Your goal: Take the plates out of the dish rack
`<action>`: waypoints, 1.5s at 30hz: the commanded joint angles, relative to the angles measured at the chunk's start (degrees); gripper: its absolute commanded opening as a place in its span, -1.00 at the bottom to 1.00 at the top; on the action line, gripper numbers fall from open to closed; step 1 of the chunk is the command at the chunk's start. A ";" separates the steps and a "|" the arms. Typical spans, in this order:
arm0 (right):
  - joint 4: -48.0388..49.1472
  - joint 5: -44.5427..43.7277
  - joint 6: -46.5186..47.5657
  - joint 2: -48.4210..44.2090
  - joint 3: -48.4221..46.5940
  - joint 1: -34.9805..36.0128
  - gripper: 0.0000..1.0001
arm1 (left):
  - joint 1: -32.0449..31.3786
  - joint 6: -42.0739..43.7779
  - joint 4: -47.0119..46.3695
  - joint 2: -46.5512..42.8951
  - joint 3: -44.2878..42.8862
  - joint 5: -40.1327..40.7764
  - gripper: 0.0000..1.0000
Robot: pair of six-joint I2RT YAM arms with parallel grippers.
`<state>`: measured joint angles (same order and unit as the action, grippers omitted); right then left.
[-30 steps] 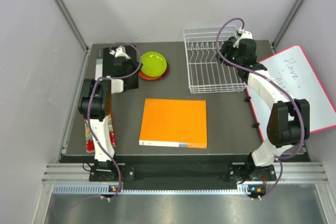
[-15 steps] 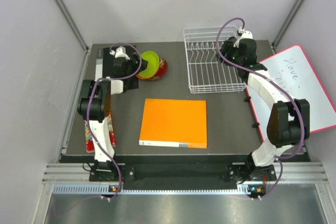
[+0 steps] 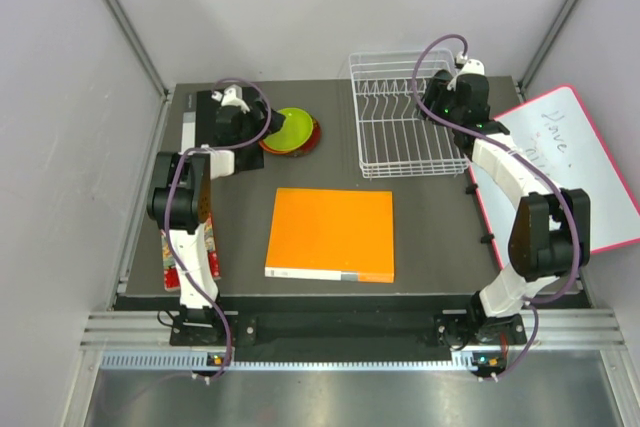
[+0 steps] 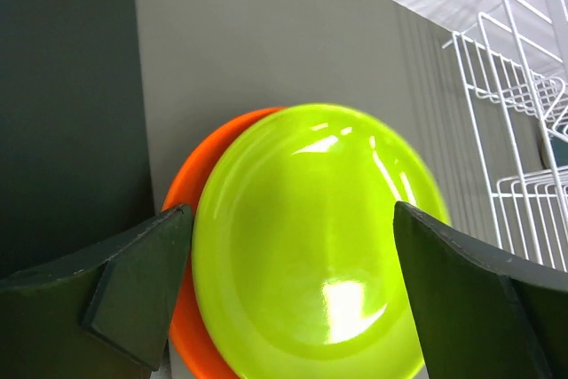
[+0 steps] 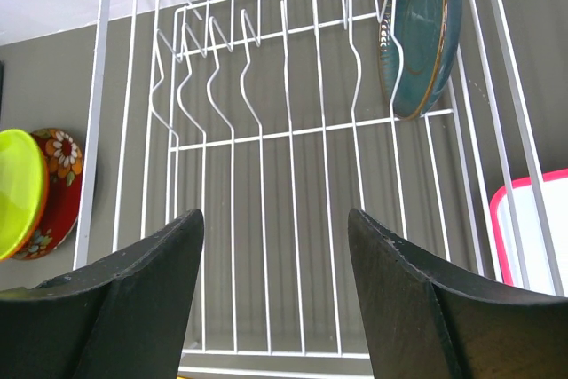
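Observation:
The lime green plate (image 3: 293, 128) (image 4: 311, 246) lies on the orange plate (image 4: 200, 166), which sits on the dark red patterned plate (image 3: 313, 137) (image 5: 62, 185) at the back left of the table. My left gripper (image 3: 256, 127) (image 4: 291, 210) is open, one finger on each side of the lime plate, holding nothing. The white wire dish rack (image 3: 400, 173) (image 5: 260, 140) stands at the back right. A dark grey-blue plate (image 5: 422, 33) stands upright between its right-hand prongs. My right gripper (image 3: 433, 107) (image 5: 273, 215) hangs open over the rack, short of that plate.
A big flat orange square (image 3: 331, 234) lies mid-table. A pink-edged whiteboard (image 3: 565, 162) leans off the right side, next to the rack. A black block (image 3: 205, 112) sits behind the left gripper, and a red packet (image 3: 170, 257) lies along the left edge.
My left gripper opened and let go of the lime green plate, which tipped and dropped onto the stack. The right arm stayed where it was.

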<state>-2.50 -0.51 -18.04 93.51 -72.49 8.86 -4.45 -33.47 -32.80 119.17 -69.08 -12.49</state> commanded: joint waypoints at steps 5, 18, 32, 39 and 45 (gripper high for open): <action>2.15 -0.37 -0.41 0.27 -0.73 -0.69 0.32 | 0.05 1.05 2.21 -3.77 -0.44 -2.09 0.95; 2.06 -0.45 -0.50 -0.35 0.51 -0.69 0.32 | -0.39 1.83 -2.68 -11.76 8.58 4.66 0.89; 3.38 -0.54 -0.59 0.09 1.56 -0.78 0.32 | -0.39 1.49 -0.07 -8.00 4.48 4.67 0.90; 3.56 -0.54 -0.68 0.26 1.65 -0.95 0.33 | -0.39 2.80 1.07 -6.24 3.07 5.98 0.90; 3.73 -0.45 -1.03 0.53 2.18 -1.04 0.33 | -0.56 2.19 0.72 -4.57 1.84 3.97 0.89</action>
<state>-1.30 -0.49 -18.61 93.51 -70.50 8.56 -4.67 -31.46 -30.17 113.80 -64.71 -7.05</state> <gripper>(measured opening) 0.666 0.950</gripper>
